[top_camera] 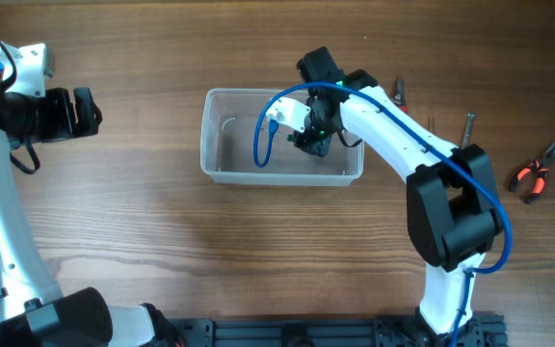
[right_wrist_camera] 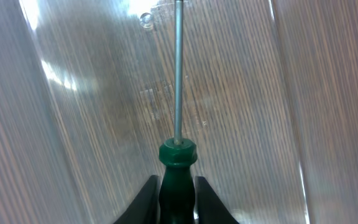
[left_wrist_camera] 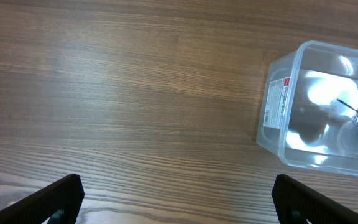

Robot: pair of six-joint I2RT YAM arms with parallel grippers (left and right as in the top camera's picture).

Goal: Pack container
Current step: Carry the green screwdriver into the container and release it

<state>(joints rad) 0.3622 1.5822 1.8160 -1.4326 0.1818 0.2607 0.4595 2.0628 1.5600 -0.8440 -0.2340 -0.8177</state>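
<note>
The container (top_camera: 222, 172) sits in the middle of the counter (top_camera: 162, 260), long side running left to right. The right tool (right_wrist_camera: 178, 190) reaches down inside it, clenched on the green handle of a screwdriver (right_wrist_camera: 178, 158) whose shaft points along the clear floor. The left tool (top_camera: 83, 111) hangs released, fingers wide apart, over bare counter well left of the container, and pliers (top_camera: 533, 175) lie far to the right.

Brown wooden table (top_camera: 143, 251) with fine horizontal grain, under soft, even light.
</note>
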